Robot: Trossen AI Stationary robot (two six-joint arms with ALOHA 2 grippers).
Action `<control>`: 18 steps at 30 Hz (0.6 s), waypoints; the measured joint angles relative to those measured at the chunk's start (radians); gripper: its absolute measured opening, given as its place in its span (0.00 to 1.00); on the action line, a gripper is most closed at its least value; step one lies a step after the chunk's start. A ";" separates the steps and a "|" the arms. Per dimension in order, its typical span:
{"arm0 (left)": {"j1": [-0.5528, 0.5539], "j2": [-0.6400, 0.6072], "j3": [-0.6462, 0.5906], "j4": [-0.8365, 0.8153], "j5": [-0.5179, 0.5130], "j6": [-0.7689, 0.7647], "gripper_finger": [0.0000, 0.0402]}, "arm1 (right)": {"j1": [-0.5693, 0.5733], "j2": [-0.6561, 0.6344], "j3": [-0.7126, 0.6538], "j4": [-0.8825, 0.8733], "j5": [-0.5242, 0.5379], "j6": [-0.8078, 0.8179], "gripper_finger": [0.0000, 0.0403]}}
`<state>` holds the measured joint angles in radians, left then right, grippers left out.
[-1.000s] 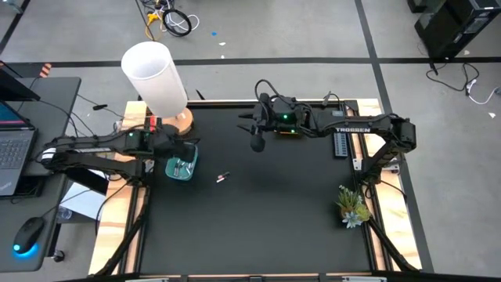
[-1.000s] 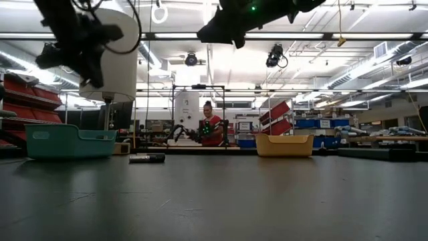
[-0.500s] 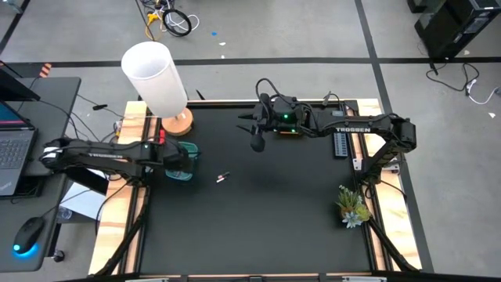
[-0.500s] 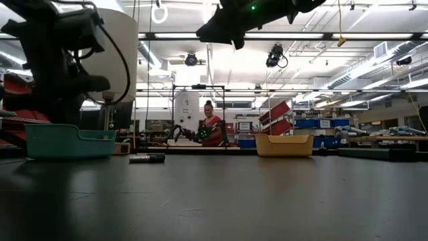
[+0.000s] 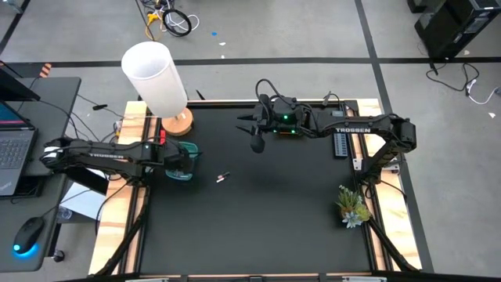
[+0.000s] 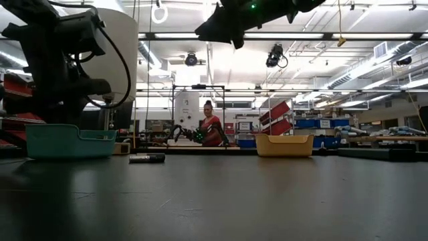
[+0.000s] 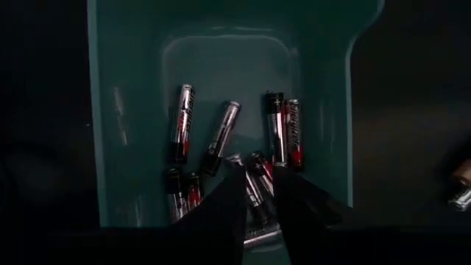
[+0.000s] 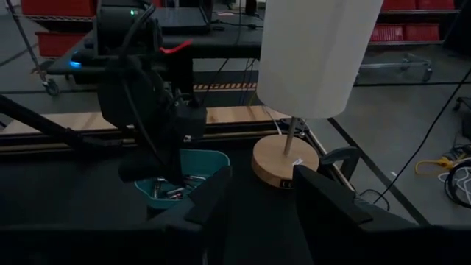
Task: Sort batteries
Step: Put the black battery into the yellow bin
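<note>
Since a second ago, swung from the lamp (image 5: 156,78) down over the teal bin (image 5: 182,162) of batteries (image 7: 221,136) at nine o'clock: left gripper (image 7: 257,193), fingers slightly parted, nothing pinched; right gripper (image 5: 257,142) unmoved, spread, empty.

Desk (image 5: 266,227), black top, light wood side rails. On it: teal bin (image 5: 181,164) at left edge; lamp (image 5: 157,81) with wooden base at far left corner; single battery (image 5: 222,178) just right of bin; green plant sprig (image 5: 351,205) at right edge.
</note>
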<state>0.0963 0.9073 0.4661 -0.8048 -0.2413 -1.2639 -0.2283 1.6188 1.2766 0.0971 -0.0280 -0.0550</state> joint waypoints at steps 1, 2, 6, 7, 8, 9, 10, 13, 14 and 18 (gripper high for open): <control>0.000 0.000 0.004 -0.002 0.000 0.003 0.20 | 0.000 0.000 0.000 0.000 0.000 0.000 0.38; 0.000 0.000 0.009 -0.001 -0.003 0.011 0.21 | 0.000 0.000 0.000 0.000 0.000 0.000 0.38; 0.000 0.000 0.045 0.000 -0.037 0.071 0.21 | 0.000 0.000 0.000 -0.007 -0.034 0.000 0.37; 0.000 0.000 0.058 -0.001 -0.047 0.088 0.21 | 0.000 0.000 0.000 -0.010 -0.051 0.001 0.37; 0.000 0.000 0.071 -0.001 -0.059 0.115 0.21 | 0.000 0.000 0.000 -0.014 -0.067 0.001 0.38; 0.000 0.000 0.086 0.001 -0.063 0.143 0.21 | 0.000 0.000 0.000 -0.021 -0.080 0.001 0.37; 0.000 0.000 0.099 0.005 -0.069 0.183 0.21 | 0.000 0.000 0.000 -0.027 -0.092 0.001 0.37; 0.000 0.000 0.129 0.087 -0.035 0.343 0.21 | 0.000 0.000 0.000 -0.040 -0.108 0.001 0.37; 0.000 0.000 0.133 0.134 -0.008 0.399 0.21 | 0.000 0.000 0.000 -0.047 -0.109 0.001 0.37; 0.000 0.034 0.134 0.312 0.077 0.539 0.21 | 0.000 0.000 0.000 -0.084 -0.109 0.001 0.37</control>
<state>0.0959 0.9411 0.6003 -0.4930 -0.1648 -0.7250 -0.2283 1.6184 1.2762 0.0136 -0.1371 -0.0544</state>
